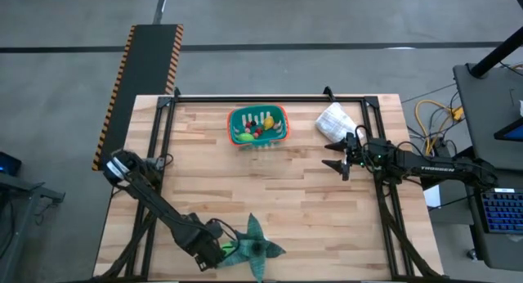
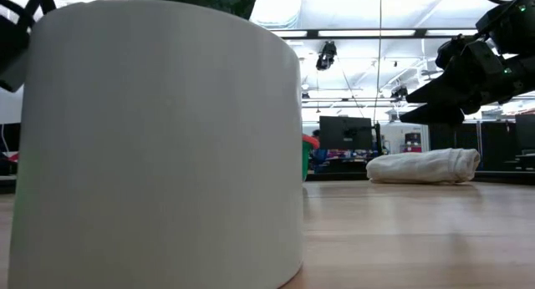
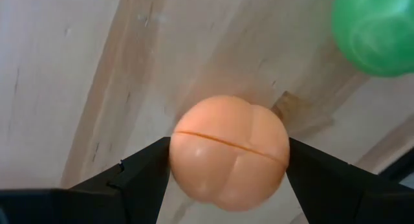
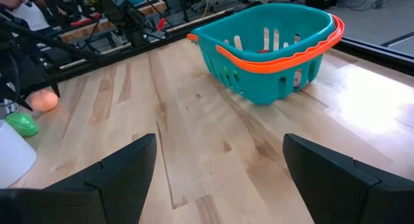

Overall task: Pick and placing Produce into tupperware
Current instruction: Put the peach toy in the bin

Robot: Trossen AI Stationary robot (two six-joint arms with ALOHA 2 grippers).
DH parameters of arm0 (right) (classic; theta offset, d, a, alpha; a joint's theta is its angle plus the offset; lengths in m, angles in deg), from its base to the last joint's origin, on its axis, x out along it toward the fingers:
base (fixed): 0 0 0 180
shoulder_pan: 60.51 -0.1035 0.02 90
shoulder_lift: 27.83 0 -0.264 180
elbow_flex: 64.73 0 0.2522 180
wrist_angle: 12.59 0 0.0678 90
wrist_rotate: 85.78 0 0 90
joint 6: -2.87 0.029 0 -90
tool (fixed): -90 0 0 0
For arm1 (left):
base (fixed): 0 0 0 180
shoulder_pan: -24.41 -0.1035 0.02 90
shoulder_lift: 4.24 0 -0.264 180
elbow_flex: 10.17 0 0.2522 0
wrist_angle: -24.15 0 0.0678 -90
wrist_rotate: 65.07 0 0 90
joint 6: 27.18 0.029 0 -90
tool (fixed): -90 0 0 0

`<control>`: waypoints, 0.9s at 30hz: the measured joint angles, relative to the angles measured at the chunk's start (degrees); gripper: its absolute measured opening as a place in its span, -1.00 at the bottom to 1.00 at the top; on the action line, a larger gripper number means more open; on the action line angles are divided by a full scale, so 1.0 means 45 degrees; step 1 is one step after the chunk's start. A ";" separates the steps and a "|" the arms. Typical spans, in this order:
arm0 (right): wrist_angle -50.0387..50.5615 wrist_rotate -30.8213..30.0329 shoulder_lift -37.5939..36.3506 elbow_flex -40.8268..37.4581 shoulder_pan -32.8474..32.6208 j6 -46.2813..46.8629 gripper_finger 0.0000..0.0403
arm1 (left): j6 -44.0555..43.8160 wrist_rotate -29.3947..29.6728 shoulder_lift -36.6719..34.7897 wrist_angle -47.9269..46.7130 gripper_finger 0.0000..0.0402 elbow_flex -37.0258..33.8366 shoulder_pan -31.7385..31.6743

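My left gripper [image 1: 211, 252] is at the table's near edge, beside the dark green leafy thing [image 1: 257, 249], and is still part open around an orange rounded fruit [image 3: 229, 153]. A green produce piece [image 3: 375, 30] lies on the wood just past it. The teal tupperware [image 1: 259, 126] with the orange-red rim stands near the far edge, with several small produce pieces inside. My right gripper [image 1: 337, 154] hovers open over the table's right part, facing the tupperware [image 4: 268, 49]. The right wrist view shows the orange fruit [image 4: 44, 101] and the green piece [image 4: 22, 123] far off. My left gripper has the orange fruit between its two fingers [image 3: 142, 172], one on each of its opposite sides [image 3: 178, 153]. The fingers point almost straight down at it. The fruit rests on the wood.
A folded white cloth lies at the far right, close to my right gripper. The leafy thing's white base [image 2: 159, 139] fills the left of the low view and hides most of the tupperware [image 2: 307, 159]. Bare wood spans the table's middle [image 1: 278, 193].
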 joint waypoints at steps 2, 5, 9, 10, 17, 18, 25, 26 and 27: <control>0.0000 0.0000 -0.0001 0.0000 -0.0003 0.0000 0.62 | 0.0004 0.0004 0.0092 0.0031 0.37 0.0000 -0.0004; 0.0000 0.0000 0.0002 0.0000 -0.0003 0.0000 0.62 | 0.0040 0.0000 0.0113 0.0031 0.37 0.0000 -0.0004; 0.0000 0.0000 -0.0003 0.0000 0.0001 0.0000 0.62 | 0.0118 -0.0005 0.0090 0.0022 0.37 0.0000 -0.0004; 0.0000 0.0000 -0.0003 0.0000 0.0001 0.0000 0.62 | 0.0125 -0.0005 0.0081 0.0013 0.35 -0.0001 -0.0004; 0.0000 0.0005 0.0000 0.0000 -0.0003 0.0060 0.62 | 0.0661 -0.0005 0.0050 -0.0057 0.13 0.0000 -0.0004; 0.0000 0.0005 0.0002 0.0000 -0.0003 0.0095 0.62 | 0.0707 -0.0005 0.0050 -0.0057 0.13 0.0000 -0.0004; 0.0000 0.0015 0.0002 0.0000 -0.0003 0.0102 0.62 | 0.1028 -0.0329 -0.0064 -0.0432 0.13 0.0000 -0.0004; 0.0000 0.0015 0.0002 0.0000 -0.0003 0.0102 0.62 | 0.1015 -0.0429 -0.0145 -0.0666 0.13 0.0000 -0.0004; 0.0000 0.0019 0.0002 0.0000 -0.0003 0.0102 0.62 | 0.1006 -0.0570 -0.0235 -0.0934 0.13 0.0000 0.0005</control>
